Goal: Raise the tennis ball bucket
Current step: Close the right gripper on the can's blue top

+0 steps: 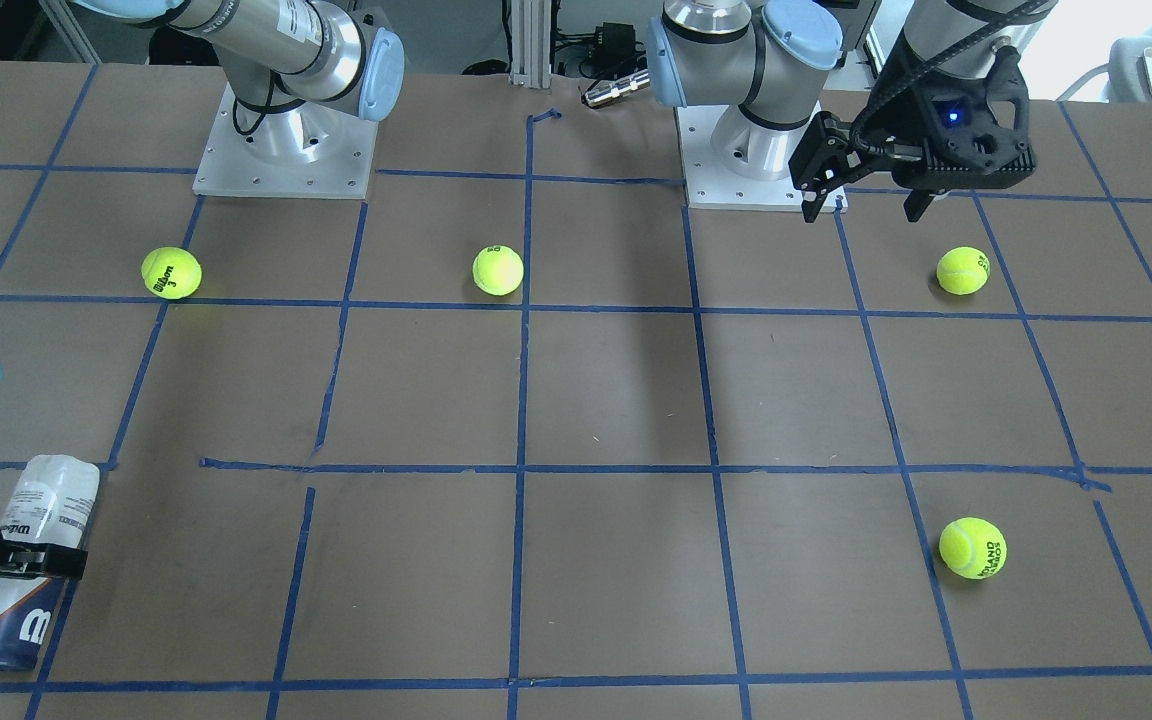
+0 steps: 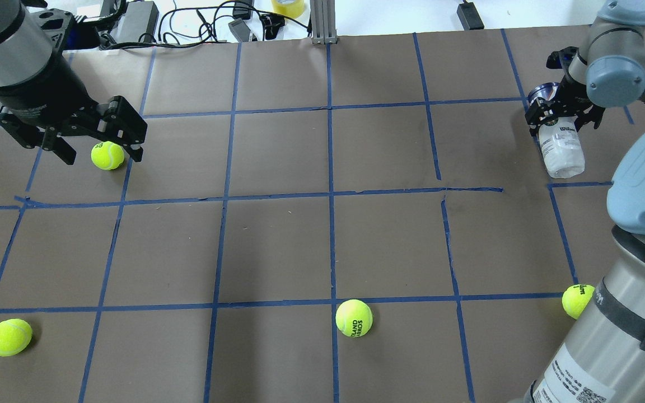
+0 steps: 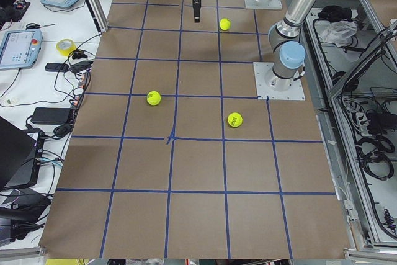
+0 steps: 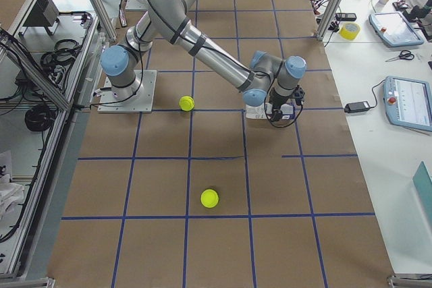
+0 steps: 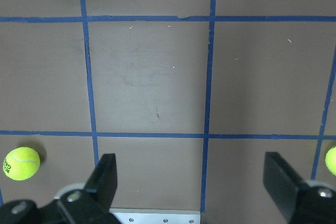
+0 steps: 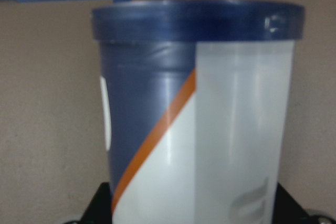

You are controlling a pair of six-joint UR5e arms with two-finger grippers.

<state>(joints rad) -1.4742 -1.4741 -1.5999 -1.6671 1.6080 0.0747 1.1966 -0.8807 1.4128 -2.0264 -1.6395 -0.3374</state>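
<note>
Front-facing view: the clear plastic cylindrical tennis ball can, white-and-navy label, lies at the lower left corner of the brown, blue-taped surface, and the right pincer is open around it across the middle. The left pincer hangs spread wide near a yellow-green tennis ball. Overhead: the can is at far right, navy end away from the robot. Left wrist: fingers wide apart, brown surface between. Right wrist: the can fills the frame, navy rim on top.
</note>
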